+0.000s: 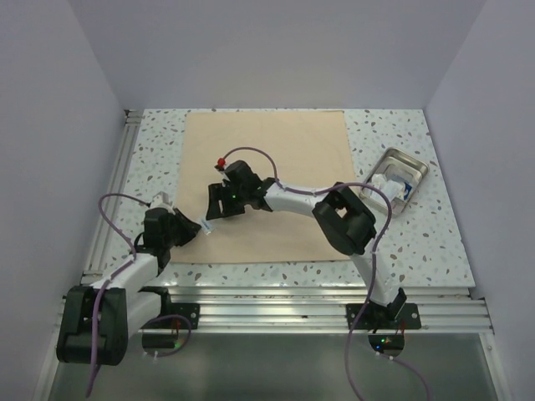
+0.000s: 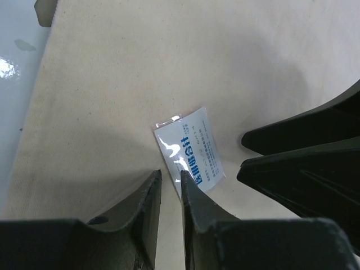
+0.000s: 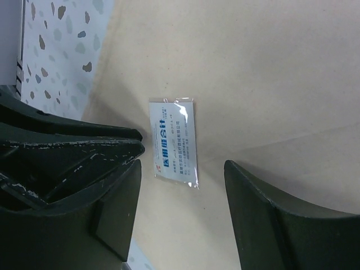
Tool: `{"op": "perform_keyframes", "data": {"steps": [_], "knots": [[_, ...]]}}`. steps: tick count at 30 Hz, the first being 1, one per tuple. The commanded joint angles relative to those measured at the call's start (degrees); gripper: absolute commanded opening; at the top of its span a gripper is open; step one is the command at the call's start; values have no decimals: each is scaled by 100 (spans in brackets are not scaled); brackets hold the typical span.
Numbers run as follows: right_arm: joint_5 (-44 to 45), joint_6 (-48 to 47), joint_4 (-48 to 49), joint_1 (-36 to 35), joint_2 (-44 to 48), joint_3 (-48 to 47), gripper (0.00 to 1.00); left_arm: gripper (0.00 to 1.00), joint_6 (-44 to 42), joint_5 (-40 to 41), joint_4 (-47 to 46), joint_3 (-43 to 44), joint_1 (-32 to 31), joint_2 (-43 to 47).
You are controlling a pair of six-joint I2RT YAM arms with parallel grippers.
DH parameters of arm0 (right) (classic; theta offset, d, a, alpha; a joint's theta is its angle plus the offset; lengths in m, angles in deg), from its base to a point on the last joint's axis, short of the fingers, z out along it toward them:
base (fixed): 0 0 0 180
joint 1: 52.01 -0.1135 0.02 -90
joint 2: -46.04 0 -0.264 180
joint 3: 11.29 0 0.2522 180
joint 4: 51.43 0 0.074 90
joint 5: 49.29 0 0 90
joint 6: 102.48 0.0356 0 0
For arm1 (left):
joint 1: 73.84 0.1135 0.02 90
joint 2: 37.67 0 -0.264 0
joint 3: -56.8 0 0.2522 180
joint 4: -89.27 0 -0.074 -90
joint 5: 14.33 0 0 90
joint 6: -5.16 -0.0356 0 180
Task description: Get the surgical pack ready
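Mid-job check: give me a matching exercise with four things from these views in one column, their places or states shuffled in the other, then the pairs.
Things:
1. beige-tan soft wrap sheet
2. shiny steel tray
3. small white sachet with blue print
4. right gripper

Places or states:
A. jaws wide apart, one on each side of the sachet
B. lying flat on the sheet, near its left edge
C. spread across the middle of the speckled table
D. on the table, right of the sheet

Pairs: 1-C, 2-D, 3-B, 4-A
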Motion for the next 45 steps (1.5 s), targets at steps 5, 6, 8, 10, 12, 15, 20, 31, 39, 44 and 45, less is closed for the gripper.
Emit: {"op": "perform_keyframes", "data": {"steps": [5,6,8,10,12,15,20,31,39,44,45], "knots": [[-136,92,-327,-153,-310,-561,64,22,142,69,-332,-76,48,-165],[-118,119,-362,-162,-328,-562,64,21,142,51,-384,-67,48,-200],[31,119,-485,-170,-371,-632,64,20,159,7,-437,-67,48,-323],[84,110,-643,-162,-415,-676,64,20,203,-37,-534,-67,48,-402],[58,119,-722,-170,-486,-737,64,19,230,-46,-604,-50,48,-437],[-47,206,-732,-170,-582,-755,64,19,230,-72,-666,-23,48,-560],[-496,610,-249,-118,-671,-580,60,15,300,-195,-903,-76,39,-719],[-917,1006,358,-21,-679,-351,28,10,274,-230,-939,-67,4,-780],[-945,1165,717,67,-495,-132,0,10,160,-265,-711,46,4,-526],[-716,1121,850,295,84,378,0,22,-43,-90,-280,109,4,395],[-690,1103,850,443,346,457,0,24,-78,-72,-245,117,13,511]]}}
